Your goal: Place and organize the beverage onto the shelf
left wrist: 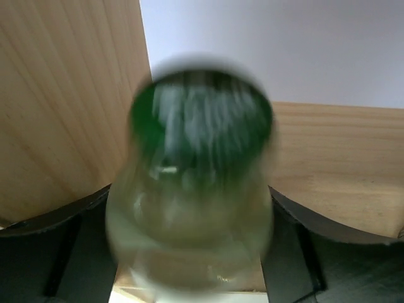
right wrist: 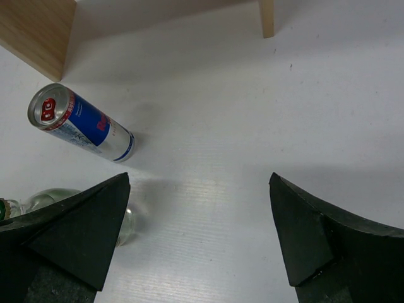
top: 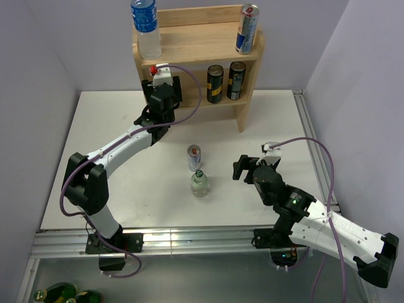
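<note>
Fingers (left wrist: 38, 265) of the left gripper (top: 165, 82) are flanking a green-capped bottle (left wrist: 192, 189) in the lower tier of the shelf (top: 196, 43). Whether they are pinching it I cannot tell. Meanwhile the right gripper (right wrist: 199, 237) is hanging spread wide above the table (right wrist: 221, 95).

The shelf (top: 189, 44) is set at the back of the table (top: 271, 126). On its top tier a water bottle (top: 146, 28) is placed left and a tall can (top: 247, 28) right. In the lower tier's right half, an inner can (top: 215, 84) and an outer can (top: 237, 80) are stood side by side. At that tier's left end a bottle (left wrist: 196, 189) is flanked by the left gripper (top: 165, 85). Mid-table, a lone can (top: 194, 158) is stood with a small bottle (top: 199, 183) just before it.
</note>
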Available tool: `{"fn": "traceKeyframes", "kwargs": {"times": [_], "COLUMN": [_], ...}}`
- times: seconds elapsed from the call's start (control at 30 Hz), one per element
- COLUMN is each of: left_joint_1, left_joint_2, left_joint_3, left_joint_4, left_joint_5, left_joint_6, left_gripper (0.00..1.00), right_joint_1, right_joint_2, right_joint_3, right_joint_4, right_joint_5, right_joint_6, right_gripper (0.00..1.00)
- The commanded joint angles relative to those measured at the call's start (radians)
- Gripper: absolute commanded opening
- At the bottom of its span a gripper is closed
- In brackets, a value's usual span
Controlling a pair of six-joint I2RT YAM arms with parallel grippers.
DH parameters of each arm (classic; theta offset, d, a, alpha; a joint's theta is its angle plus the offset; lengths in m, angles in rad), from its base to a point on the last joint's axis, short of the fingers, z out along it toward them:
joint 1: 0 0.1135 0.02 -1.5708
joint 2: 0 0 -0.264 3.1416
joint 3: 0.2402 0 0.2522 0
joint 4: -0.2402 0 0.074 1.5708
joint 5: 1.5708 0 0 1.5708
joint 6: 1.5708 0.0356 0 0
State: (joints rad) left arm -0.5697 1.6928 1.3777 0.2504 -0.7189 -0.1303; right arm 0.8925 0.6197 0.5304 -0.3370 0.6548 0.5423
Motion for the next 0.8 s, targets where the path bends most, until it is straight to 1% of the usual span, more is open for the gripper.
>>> {"fn": "traceKeyframes", "kwargs": {"times": [0.0,0.07,0.1,0.23,0.77], "left_joint_1": [0.033,0.033,0.031,0.033,0.033], "left_joint_2": [-0.048,-0.047,-0.045,-0.048,-0.067], "left_joint_3": [0.003,0.006,0.007,0.003,-0.023], "left_joint_4": [0.085,0.086,0.084,0.09,0.095], "left_joint_5": [-0.057,-0.059,-0.06,-0.067,-0.096], "left_joint_6": [-0.012,-0.012,-0.012,-0.008,0.0], "left_gripper": [0.81,0.82,0.85,0.86,0.86], "right_joint_1": [0.002,0.003,0.002,0.003,0.003], "right_joint_2": [-0.002,-0.002,0.0,-0.002,0.003], "right_joint_3": [-0.009,-0.009,-0.009,-0.009,-0.009], "right_joint_4": [0.021,0.021,0.021,0.021,0.024], "right_joint_5": [0.025,0.023,0.023,0.022,0.022], "right_joint_6": [0.008,0.007,0.008,0.007,0.007], "right_gripper": [0.98,0.98,0.98,0.98,0.98]}}
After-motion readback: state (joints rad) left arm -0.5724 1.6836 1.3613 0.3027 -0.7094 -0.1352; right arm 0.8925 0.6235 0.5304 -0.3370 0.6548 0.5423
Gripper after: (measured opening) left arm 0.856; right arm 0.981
